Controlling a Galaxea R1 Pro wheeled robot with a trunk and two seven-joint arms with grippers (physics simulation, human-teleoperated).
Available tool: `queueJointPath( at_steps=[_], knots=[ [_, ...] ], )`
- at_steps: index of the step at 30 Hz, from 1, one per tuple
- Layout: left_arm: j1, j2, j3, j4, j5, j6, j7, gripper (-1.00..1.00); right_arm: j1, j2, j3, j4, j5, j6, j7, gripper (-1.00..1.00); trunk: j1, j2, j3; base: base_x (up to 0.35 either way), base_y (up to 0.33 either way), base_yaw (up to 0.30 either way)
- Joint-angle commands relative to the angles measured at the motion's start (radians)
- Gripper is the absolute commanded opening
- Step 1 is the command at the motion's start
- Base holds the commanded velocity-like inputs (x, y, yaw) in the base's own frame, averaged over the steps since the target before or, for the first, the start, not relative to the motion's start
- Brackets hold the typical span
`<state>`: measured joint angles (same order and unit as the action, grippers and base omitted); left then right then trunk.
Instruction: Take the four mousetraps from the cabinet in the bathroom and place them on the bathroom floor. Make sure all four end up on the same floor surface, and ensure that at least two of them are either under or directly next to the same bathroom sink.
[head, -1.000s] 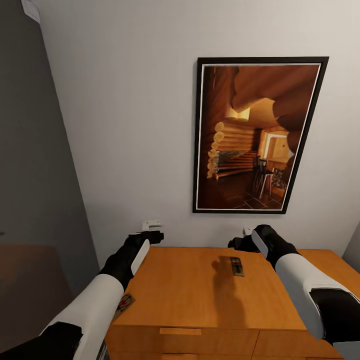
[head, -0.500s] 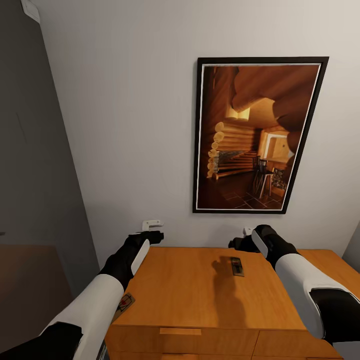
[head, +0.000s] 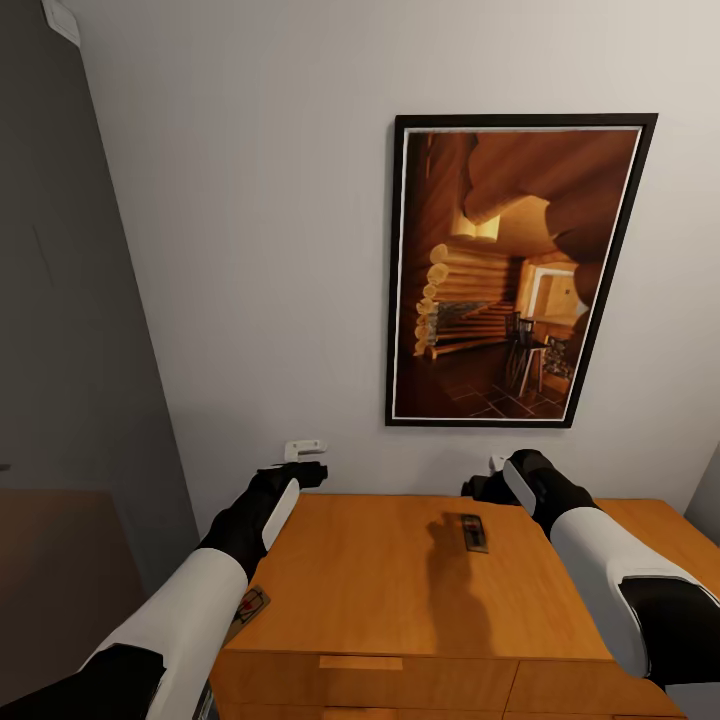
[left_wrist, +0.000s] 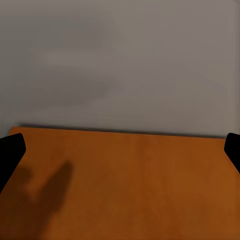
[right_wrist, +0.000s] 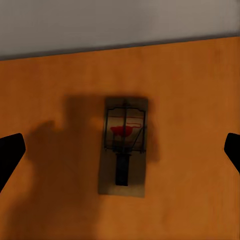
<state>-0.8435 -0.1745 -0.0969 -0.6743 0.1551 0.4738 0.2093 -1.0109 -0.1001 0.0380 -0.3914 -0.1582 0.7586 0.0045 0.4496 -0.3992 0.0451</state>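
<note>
Right claw (head: 492, 478) nudged slightly rightward, spread wide above mousetrap (right_wrist: 123, 147), cabinet (head: 400, 590) top.

Mousetrap (right_wrist: 123, 152) flat on cabinet (head: 380, 580) top; second mousetrap (head: 249, 606) at left edge.

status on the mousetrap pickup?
Both tools open, empty. Right tool above mousetrap lying flat on cabinet. Second mousetrap at cabinet's left edge. Path unobstructed.
</note>
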Motion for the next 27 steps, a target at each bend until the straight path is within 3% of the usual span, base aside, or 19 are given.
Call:
queueJointPath(
  at_steps=[1,27],
  knots=[
    [0.0,0.0,-0.003,-0.001,0.011,0.003,0.008,1.0,0.0,-0.001,0.004,-0.001,-0.005,0.004,0.0,1.0,0.0,-0.001,-0.001,0.0,0.0,0.0],
    [0.0,0.0,-0.003,-0.001,0.011,0.003,0.008,1.0,0.0,0.003,0.005,0.0,-0.009,0.004,-0.02,1.0,0.0,-0.001,-0.001,0.009,0.0,0.0]
  ],
)
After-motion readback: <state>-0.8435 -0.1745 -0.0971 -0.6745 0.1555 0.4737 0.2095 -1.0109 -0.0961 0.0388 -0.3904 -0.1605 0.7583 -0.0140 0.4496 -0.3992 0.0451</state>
